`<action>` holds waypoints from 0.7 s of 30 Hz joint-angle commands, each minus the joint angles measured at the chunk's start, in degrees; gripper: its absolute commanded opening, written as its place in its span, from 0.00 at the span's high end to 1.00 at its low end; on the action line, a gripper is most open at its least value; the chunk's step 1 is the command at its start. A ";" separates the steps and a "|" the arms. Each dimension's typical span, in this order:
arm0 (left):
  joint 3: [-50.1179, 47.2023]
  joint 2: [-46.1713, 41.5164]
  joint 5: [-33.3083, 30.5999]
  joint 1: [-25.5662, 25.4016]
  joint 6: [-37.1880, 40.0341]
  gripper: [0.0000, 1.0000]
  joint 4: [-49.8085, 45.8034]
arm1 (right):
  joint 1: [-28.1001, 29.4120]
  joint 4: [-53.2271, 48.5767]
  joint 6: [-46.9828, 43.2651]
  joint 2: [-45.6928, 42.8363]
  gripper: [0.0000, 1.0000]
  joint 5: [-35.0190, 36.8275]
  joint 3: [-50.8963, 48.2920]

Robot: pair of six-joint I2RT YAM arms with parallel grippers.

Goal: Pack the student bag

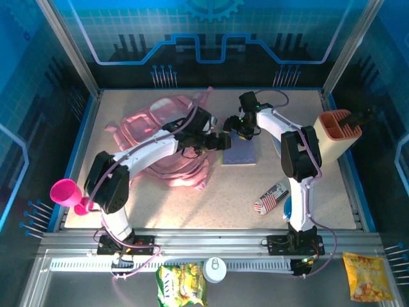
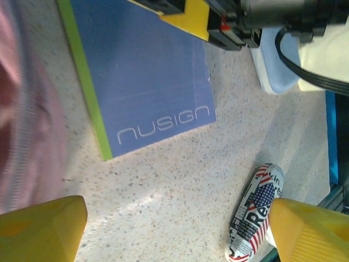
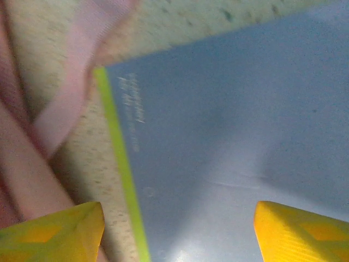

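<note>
The student bag (image 1: 163, 137), a soft pink backpack, lies left of centre on the table; its fabric (image 2: 22, 109) and a strap (image 3: 65, 109) show at the left of the wrist views. Just right of it lies a blue notebook (image 1: 239, 153) with a green spine (image 2: 147, 82) (image 3: 234, 136). My left gripper (image 1: 220, 141) (image 2: 177, 229) reaches across the bag and hovers open over bare table beside the notebook, nothing between its yellow fingertips (image 2: 43, 229). My right gripper (image 1: 233, 125) (image 3: 180, 229) stands open low over the notebook's spine edge, its fingertips (image 3: 302, 229) wide apart.
A flag-patterned pouch (image 1: 271, 197) (image 2: 256, 213) lies near the right arm's base. A beige-and-orange pen holder (image 1: 335, 134) stands at the right edge. A pink cup (image 1: 64, 192) sits at the near left. Snack bags (image 1: 181, 284) lie beyond the table's near rail.
</note>
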 commanded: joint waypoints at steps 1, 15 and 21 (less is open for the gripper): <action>2.41 2.95 2.53 -1.57 -3.21 0.14 1.10 | -1.01 -3.72 -2.27 1.34 0.27 -0.42 1.99; -0.93 9.83 -7.88 -3.33 -5.78 0.40 0.78 | -1.04 -1.39 -7.30 -4.89 0.36 -2.69 -14.18; -3.74 9.35 -14.21 -0.96 -5.33 0.46 -0.27 | -0.99 2.29 -8.03 -10.87 0.38 -5.81 -23.46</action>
